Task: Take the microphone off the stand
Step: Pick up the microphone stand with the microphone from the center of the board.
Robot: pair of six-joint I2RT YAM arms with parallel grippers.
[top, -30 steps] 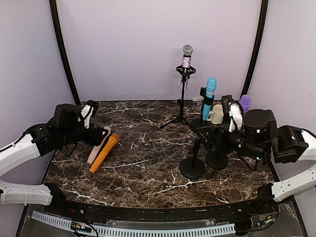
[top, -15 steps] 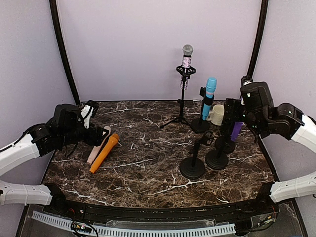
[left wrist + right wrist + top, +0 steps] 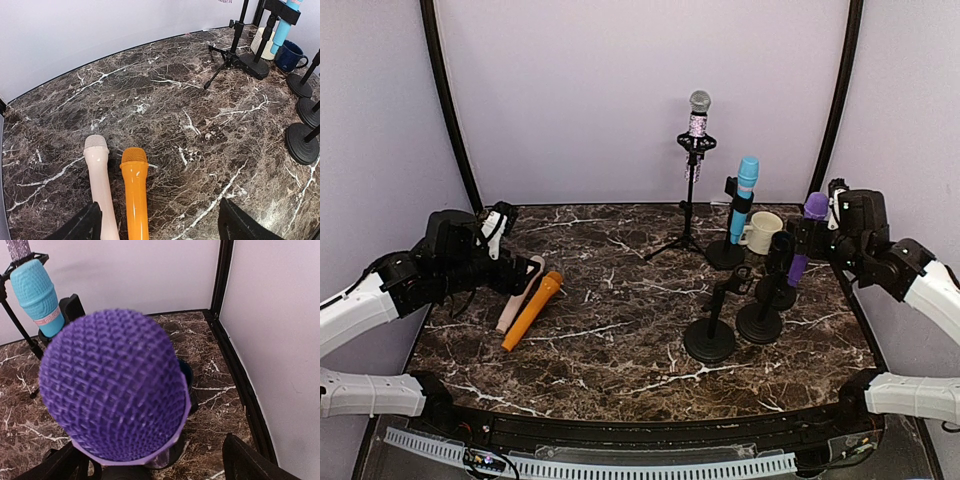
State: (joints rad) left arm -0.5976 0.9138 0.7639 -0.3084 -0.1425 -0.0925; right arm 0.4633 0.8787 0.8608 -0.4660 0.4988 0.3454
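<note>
1. The purple mesh-headed microphone (image 3: pixel 815 208) stands tilted at the right side of the dark marble surface (image 3: pixel 620 320). Its handle runs down towards a black round-footed stand (image 3: pixel 776 294), but the clip that grips it is hidden.
2. The right pincer (image 3: pixel 157 460) is close up at the head. In the wrist view the purple ball fills the space ahead, and the two fingers are spread wide at the lower corners. It has hold of nothing, and I cannot tell whether a finger brushes the mesh.
3. The step in hand looks like lining up the grasp. The mesh ball is round and probably slippery, so the handle just beneath it is likely the better target. The handle should sit centred between the fingers before they close squarely on it.
4. The pull should probably follow the handle's own tilt, up and out of the clip. A sideways tug could tip or drag the light stand.
5. A navy mug (image 3: pixel 186 372) sits just behind the microphone. A cream mug (image 3: pixel 761 232) and a turquoise microphone (image 3: pixel 746 185) in its own stand are near, and two further black stands (image 3: pixel 710 338) are in front. The wrist needs to stay off all of them.
6. Far to the left, the left pincer (image 3: pixel 162 222) hovers wide open and empty. Below it a pale pink microphone (image 3: pixel 100 175) and an orange microphone (image 3: pixel 136 195) lie side by side, well apart from the purple one.
</note>
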